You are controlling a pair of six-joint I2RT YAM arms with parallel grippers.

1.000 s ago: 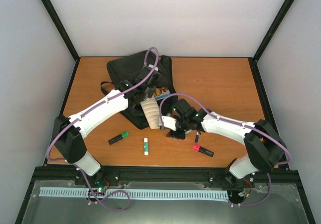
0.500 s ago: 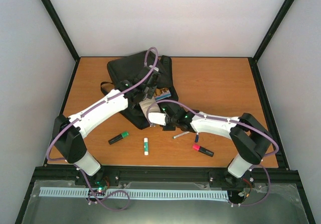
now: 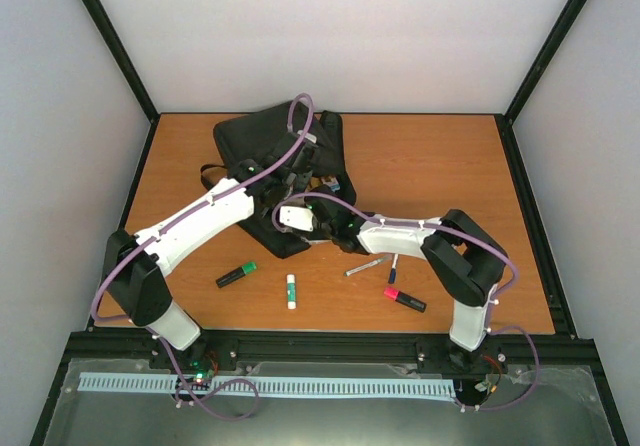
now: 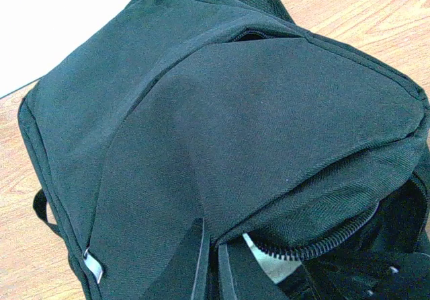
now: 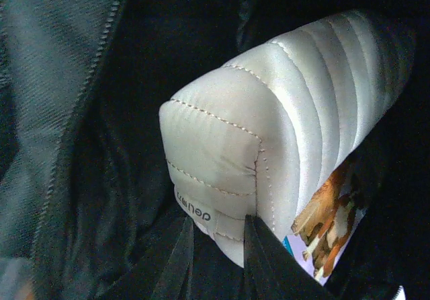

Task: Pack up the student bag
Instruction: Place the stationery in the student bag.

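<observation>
Student bag (image 3: 262, 138), black, lies on the far left part of the wooden table (image 3: 455, 171). Left arm (image 3: 200, 216) reaches onto it from the near left. Right arm (image 3: 400, 238) stretches leftward, wrist at the bag's near edge. Loose on the wood nearer the front: green highlighter (image 3: 236, 274), glue stick (image 3: 291, 290), silver pen (image 3: 363, 265), pink highlighter (image 3: 404, 299).
</observation>
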